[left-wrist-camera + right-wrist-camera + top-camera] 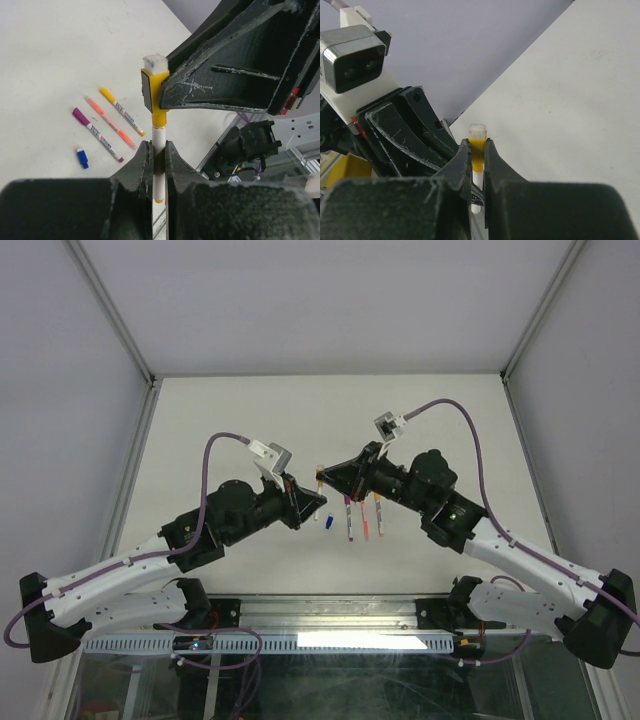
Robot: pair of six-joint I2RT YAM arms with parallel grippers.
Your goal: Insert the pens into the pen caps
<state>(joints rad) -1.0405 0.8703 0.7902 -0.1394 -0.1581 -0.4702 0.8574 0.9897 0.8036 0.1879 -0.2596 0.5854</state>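
Left gripper pinches white pen, right gripper pinches yellow cap atop it; loose pens at 4 o'clock.

In my top view the left gripper and right gripper meet tip to tip over the table's middle, the left one gripping a pen and the right one its cap, with three pens lying side by side just nearer the bases and a loose cap just left of them.
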